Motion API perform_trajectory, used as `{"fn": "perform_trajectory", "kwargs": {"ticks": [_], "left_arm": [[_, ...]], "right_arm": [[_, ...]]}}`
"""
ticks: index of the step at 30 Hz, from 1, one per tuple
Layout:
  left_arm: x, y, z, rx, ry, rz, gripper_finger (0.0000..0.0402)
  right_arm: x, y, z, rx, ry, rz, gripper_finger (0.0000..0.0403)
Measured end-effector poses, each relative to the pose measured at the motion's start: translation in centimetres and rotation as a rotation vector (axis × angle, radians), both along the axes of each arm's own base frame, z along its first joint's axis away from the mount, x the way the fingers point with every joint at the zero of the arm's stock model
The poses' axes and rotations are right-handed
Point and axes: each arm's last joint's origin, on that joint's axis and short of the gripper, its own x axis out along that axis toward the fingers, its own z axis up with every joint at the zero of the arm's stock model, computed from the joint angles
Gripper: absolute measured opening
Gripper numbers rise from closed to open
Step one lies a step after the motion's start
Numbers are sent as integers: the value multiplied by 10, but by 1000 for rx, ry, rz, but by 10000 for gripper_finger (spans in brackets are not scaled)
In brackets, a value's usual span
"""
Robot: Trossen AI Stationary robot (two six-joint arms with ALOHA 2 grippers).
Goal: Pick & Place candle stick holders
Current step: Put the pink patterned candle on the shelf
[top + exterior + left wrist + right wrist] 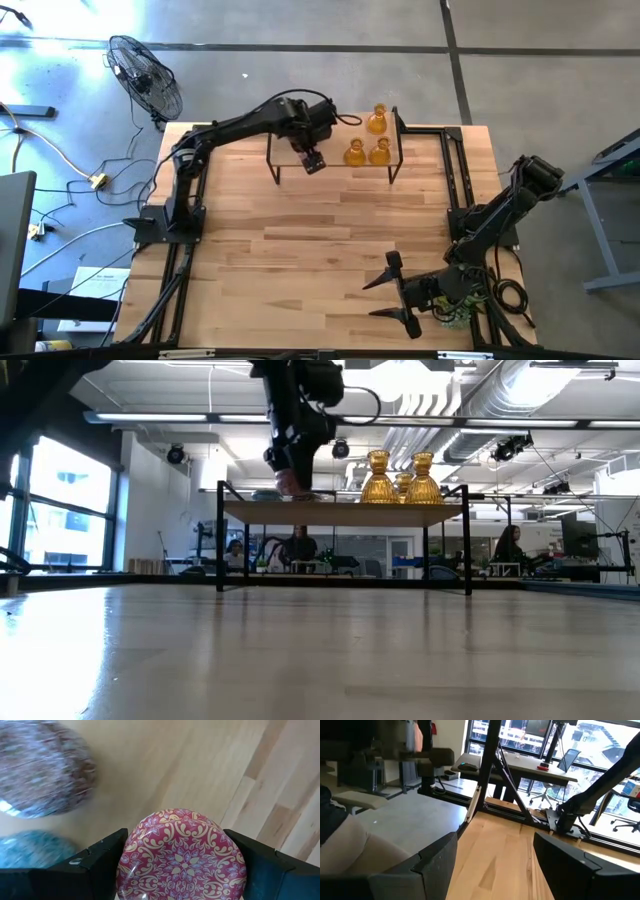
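Observation:
Three amber flask-shaped candle stick holders stand on a raised wooden shelf at the table's far middle. My left gripper is over the shelf's left part, shut on a squat round pink holder with a pale floral pattern. A second pink holder and a pale blue one rest on the shelf top beside it, both blurred. My right gripper waits open near the table's front right, with nothing between its fingers. My left gripper pinches the pink holder between its two fingers, one on each opposite side of the round body. The fingers come from above, pointing steeply down. The holder sits upright with its top toward the wrist, at the shelf top; whether it rests there I cannot tell.
The shelf stands on black legs. Black frame rails run along the table's left and right sides. Bare wooden table lies between the shelf and the near edge. People sit in the room beyond the table.

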Motion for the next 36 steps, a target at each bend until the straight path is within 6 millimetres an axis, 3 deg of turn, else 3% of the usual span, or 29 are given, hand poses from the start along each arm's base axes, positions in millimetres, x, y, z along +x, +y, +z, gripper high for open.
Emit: {"fn": "perform_trajectory", "kwargs": {"ticks": [6, 30, 36], "left_arm": [[7, 6, -16, 12, 52, -19, 301], [3, 7, -17, -41, 68, -25, 301], [4, 8, -18, -21, 80, -35, 327]], "right_arm": [[0, 0, 0, -1, 4, 2, 259], [0, 0, -4, -9, 34, 1, 259], [0, 0, -4, -12, 36, -4, 259]]}}
